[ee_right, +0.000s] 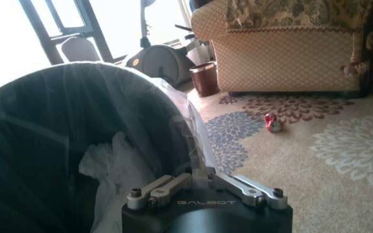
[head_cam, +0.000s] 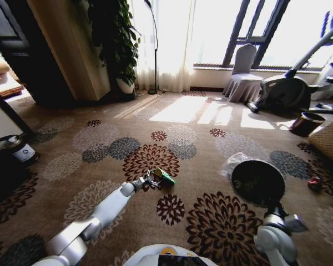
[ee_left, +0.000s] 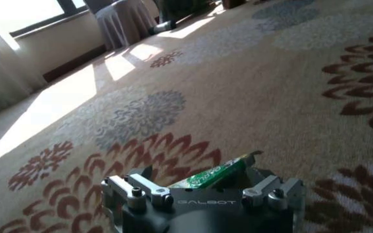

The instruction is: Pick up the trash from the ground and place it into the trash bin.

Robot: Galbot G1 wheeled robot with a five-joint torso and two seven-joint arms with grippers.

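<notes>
Right gripper (head_cam: 270,209) clamped the trash bin (head_cam: 258,183) rim. Left of the bin, left gripper (head_cam: 151,180) was open at the green wrapper (head_cam: 163,177). Grasping stage, I judged; next, close on the wrapper.

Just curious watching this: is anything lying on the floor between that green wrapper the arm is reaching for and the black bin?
In the head view, the stretch from the green wrapper to the trash bin is bare patterned carpet.
</notes>
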